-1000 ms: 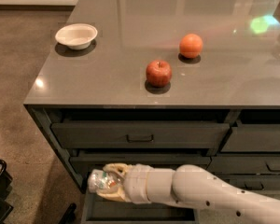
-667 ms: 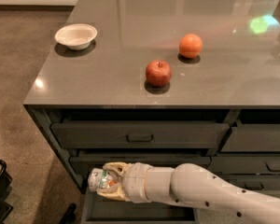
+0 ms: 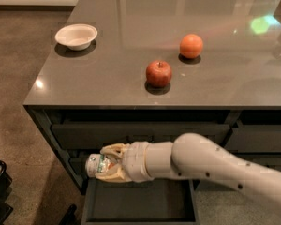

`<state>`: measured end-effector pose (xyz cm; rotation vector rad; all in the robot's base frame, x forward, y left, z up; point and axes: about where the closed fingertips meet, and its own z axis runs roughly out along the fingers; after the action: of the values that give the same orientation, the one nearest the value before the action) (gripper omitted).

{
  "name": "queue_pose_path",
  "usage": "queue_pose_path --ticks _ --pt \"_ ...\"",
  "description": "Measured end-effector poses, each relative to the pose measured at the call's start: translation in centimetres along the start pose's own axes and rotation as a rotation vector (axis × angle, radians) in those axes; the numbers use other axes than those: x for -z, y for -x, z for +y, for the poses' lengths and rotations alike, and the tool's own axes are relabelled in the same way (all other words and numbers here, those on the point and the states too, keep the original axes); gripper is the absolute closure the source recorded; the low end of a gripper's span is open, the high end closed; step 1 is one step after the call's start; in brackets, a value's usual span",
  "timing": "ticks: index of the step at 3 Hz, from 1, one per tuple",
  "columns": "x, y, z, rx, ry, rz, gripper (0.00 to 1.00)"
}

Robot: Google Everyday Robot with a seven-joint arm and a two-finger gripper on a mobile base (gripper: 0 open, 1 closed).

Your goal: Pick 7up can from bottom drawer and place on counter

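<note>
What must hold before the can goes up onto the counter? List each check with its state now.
1. Grip: gripper shut on the 7up can: ok.
2. Can out of the bottom drawer, which stands open beneath it: ok.
3. Can higher than the counter edge: not ok; it hangs below it, in front of the upper drawers.
4. Bare landing spot on the counter between the white bowl and the apple: ok.
5. Grip firm enough for the lift: cannot tell.

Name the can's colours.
Silvery can with green markings, camera view; gripper holds it above the bottom drawer.
</note>
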<state>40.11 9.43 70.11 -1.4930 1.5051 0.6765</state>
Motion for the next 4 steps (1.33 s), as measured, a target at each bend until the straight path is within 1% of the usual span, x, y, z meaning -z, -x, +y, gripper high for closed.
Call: queue_pose_path --ticks 1,2,3,4 --pt "2.5 7.2 -3.5 0.11 0.034 0.053 1.0" --pt "5.6 15.7 -5.6 0.237 0.044 0.144 1.0" --pt "8.5 23.2 -6.9 0.355 0.038 0.207 1.0" --pt "9.5 25.8 -7.3 0.385 0.027 0.189 1.0"
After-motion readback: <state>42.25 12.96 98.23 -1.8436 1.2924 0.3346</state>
